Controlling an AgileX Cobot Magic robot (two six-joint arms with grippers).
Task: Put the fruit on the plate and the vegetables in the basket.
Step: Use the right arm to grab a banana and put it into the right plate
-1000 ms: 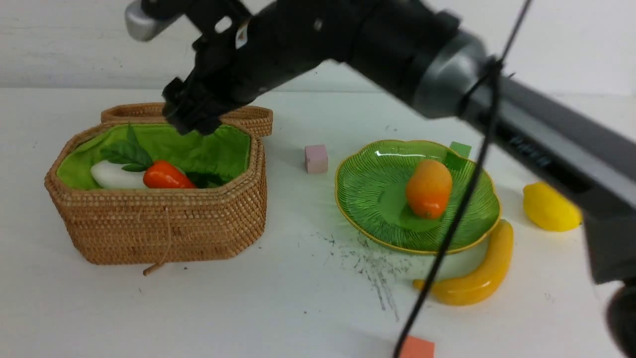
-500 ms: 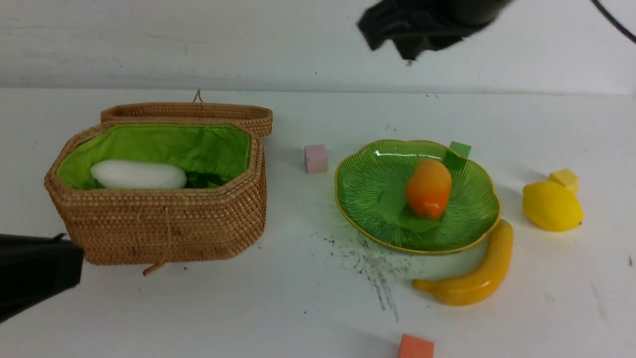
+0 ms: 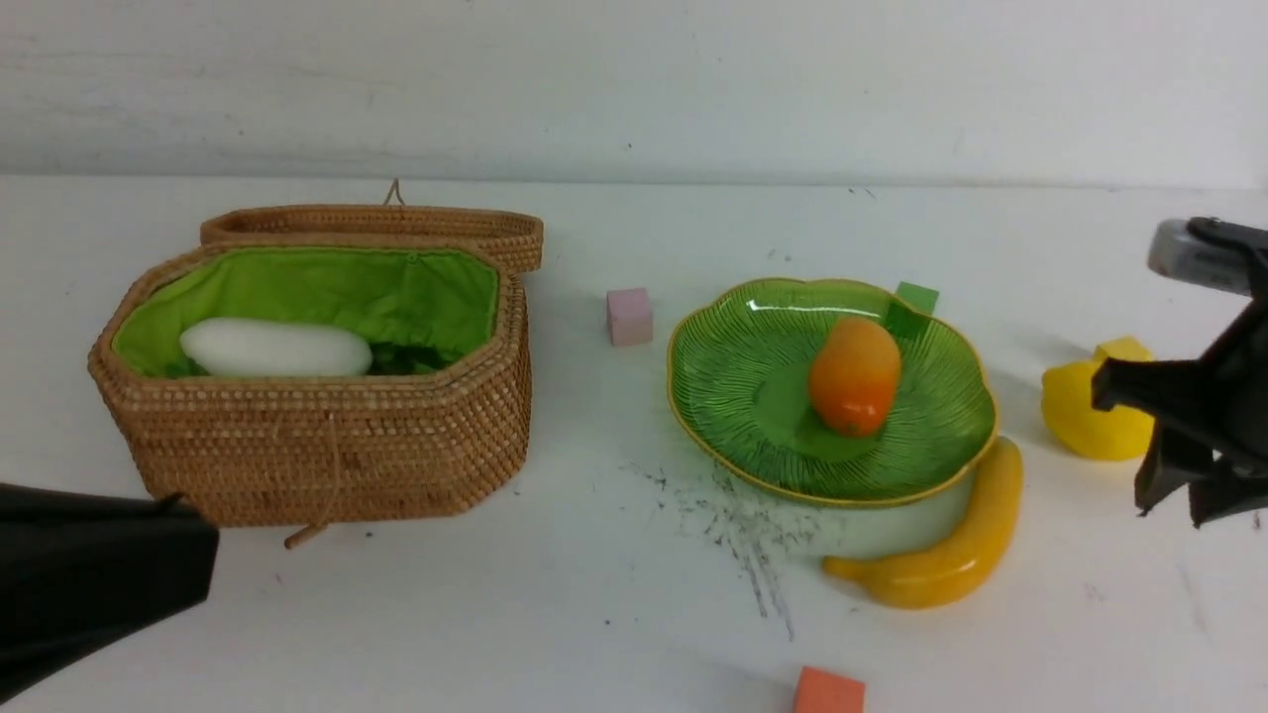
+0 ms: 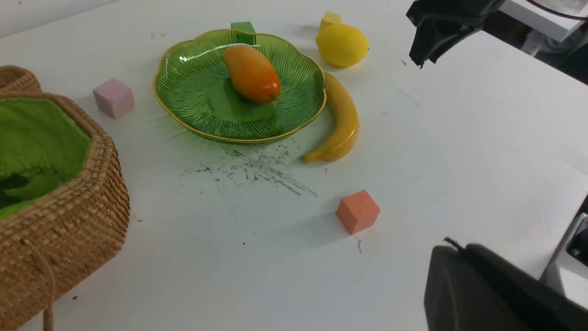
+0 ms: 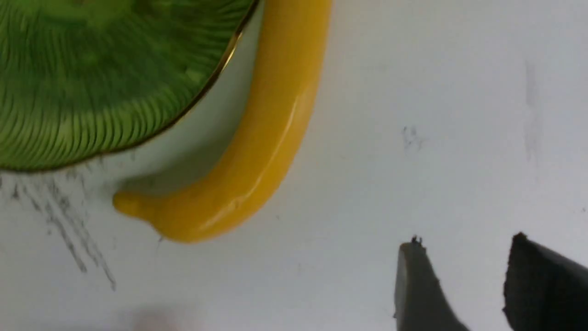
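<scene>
The woven basket (image 3: 327, 456) stands open at the left with the white radish (image 3: 275, 347) on its green lining. An orange-yellow mango (image 3: 854, 374) lies on the green plate (image 3: 733, 396). The banana (image 3: 956, 555) rests on the table against the plate's near right rim. Farther right, the lemon (image 3: 1075, 421) is partly hidden behind my right gripper (image 3: 1179, 510). That gripper (image 5: 466, 241) is open and empty, low over bare table, a little to the right of the banana (image 5: 271, 138). My left gripper (image 3: 193, 555) sits shut and empty at the near left, in front of the basket.
Small cubes are scattered about: pink (image 3: 630, 315) between basket and plate, green (image 3: 916, 297) behind the plate, yellow (image 3: 1124, 349) behind the lemon, orange (image 3: 828, 691) at the front edge. The basket's lid (image 3: 376, 223) lies folded back. Dark scuff marks (image 3: 743, 525) streak the table.
The right arm has swung from over the basket to the right side, down beside the lemon. The carrot and leaves seen in the basket no longer show. The left gripper has come into view.
</scene>
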